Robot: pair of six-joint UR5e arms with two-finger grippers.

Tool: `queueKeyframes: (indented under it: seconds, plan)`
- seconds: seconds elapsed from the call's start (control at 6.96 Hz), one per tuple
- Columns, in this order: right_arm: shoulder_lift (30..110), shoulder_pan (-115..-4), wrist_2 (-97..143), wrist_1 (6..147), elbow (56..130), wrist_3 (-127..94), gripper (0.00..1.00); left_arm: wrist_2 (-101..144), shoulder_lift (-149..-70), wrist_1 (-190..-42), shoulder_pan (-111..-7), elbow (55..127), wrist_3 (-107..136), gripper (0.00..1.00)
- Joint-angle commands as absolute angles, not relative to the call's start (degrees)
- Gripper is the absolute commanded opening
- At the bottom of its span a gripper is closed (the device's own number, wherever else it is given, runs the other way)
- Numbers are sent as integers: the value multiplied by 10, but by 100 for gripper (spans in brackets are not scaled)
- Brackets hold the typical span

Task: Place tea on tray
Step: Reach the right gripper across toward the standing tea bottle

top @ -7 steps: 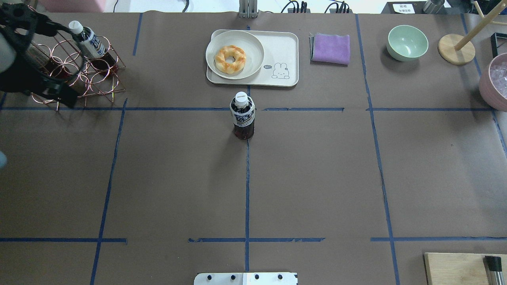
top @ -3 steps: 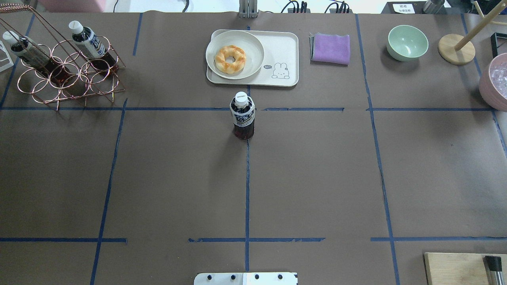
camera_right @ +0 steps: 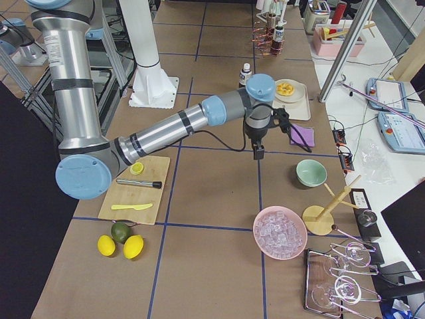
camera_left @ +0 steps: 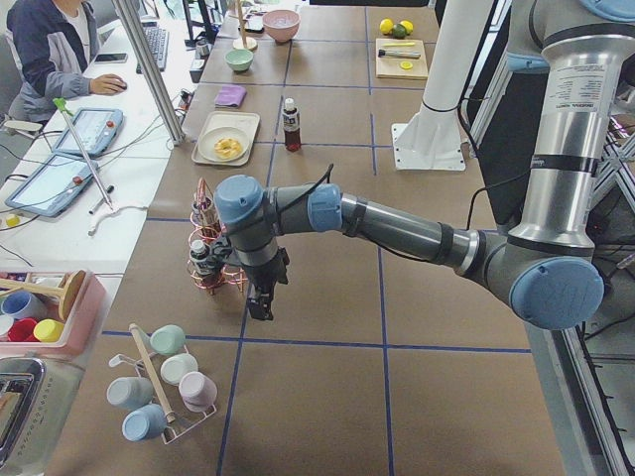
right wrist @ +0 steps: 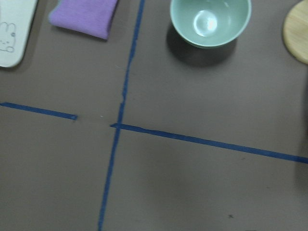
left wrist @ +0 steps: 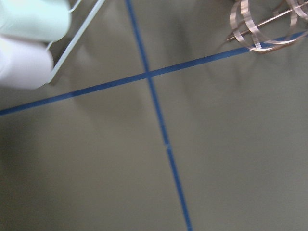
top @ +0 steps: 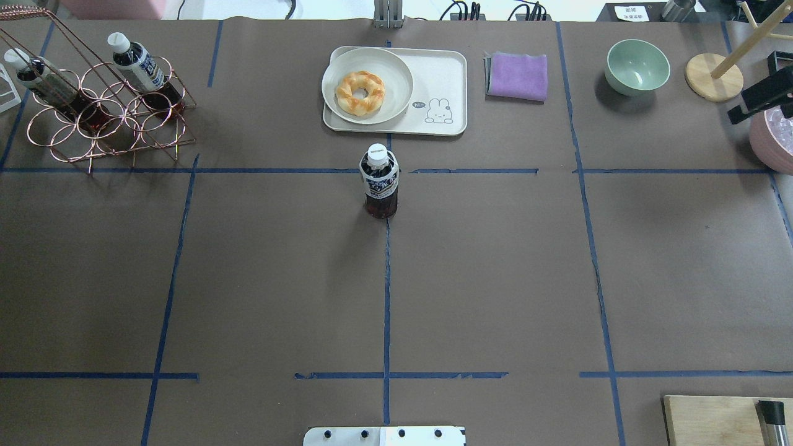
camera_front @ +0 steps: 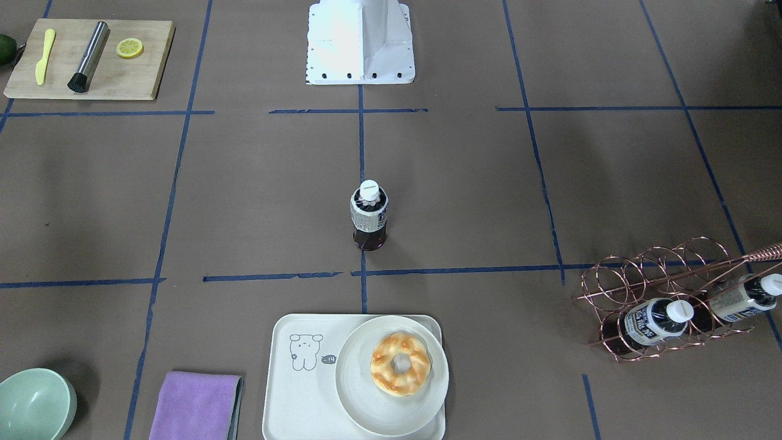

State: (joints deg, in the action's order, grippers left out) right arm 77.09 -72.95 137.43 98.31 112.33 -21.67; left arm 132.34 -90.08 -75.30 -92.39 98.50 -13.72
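The tea (top: pixel 379 183) is a small bottle of dark liquid with a white cap. It stands upright on the centre line just in front of the tray (top: pixel 441 80); it also shows in the front view (camera_front: pixel 369 214). The cream tray (camera_front: pixel 299 391) carries a round plate (camera_front: pixel 366 406) with a doughnut. My left gripper (camera_left: pixel 262 302) hangs past the table's left end, beside the copper rack; it is open. My right gripper (top: pixel 759 99) shows only partly at the far right edge, over the pink bowl; it is open.
A copper wire rack (top: pixel 99 111) at the far left holds two more bottles alike. A purple cloth (top: pixel 517 75) and a green bowl (top: pixel 637 66) lie right of the tray. A pink bowl of ice (top: pixel 774 133) and a wooden board (camera_front: pixel 91 58) sit on the robot's right.
The left arm has left the rack area and gone out of the overhead view. The right gripper has come in at the right edge. The tea has not moved.
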Motion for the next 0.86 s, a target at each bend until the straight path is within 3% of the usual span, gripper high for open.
queueKeyframes:
  seconds: [0.0, 0.43, 0.72]
  plan:
    - [671, -618, 1365, 983, 1128, -391, 100, 1352, -897, -772, -925, 984, -72, 100]
    - [487, -496, 1267, 1042, 1071, -557, 100, 1352, -894, -780, -924, 984, -69, 100]
    - [348, -446, 1218, 1058, 939, -619, 100, 1352, -889, -787, -924, 984, -69, 100]
